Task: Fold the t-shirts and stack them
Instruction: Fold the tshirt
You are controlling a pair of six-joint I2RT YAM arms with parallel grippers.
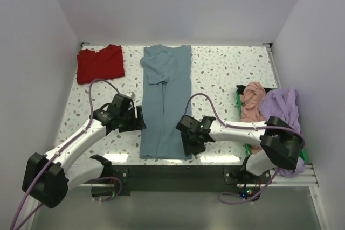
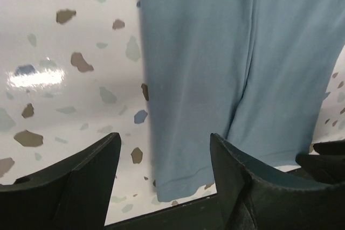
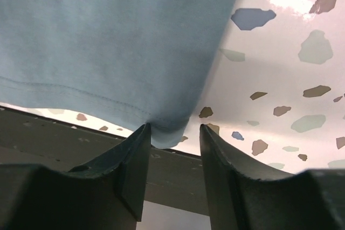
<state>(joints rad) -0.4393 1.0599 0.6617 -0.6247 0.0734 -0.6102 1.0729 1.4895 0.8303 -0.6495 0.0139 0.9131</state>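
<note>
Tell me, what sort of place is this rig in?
Probably a lab test booth: plain white walls enclose a speckled table, with a slate-blue t-shirt laid out and a red t-shirt set aside.

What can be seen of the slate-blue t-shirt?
Soft plain slate-blue t-shirt, folded lengthwise into a long narrow strip, one sleeve tucked across near the far end. It lies flat on the speckled table, stitched hem at the near edge. The right gripper straddles its near right hem corner, jaws parted; the open left gripper sits at its near left edge.
</note>
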